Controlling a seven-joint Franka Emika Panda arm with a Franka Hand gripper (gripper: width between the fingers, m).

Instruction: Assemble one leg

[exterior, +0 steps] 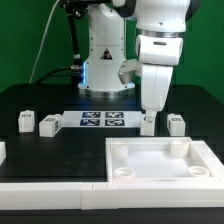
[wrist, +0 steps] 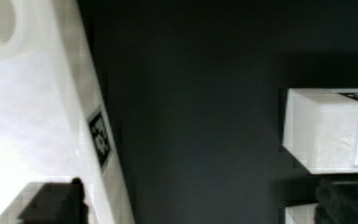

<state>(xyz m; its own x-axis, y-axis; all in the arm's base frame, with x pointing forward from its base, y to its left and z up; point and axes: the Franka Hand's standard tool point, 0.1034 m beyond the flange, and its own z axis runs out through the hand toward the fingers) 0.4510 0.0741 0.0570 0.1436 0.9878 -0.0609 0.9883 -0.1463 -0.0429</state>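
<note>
Tray (exterior: 160,165) fills the lower frame, one only. Behind it I count four legs in a row; the target leg (exterior: 148,126) sits right of centre under the gripper (exterior: 148,116), which is wide open and empty. I'd centre that leg in the jaws, then close square on its flat sides. One marker board (exterior: 103,121) at mid-frame.
</note>
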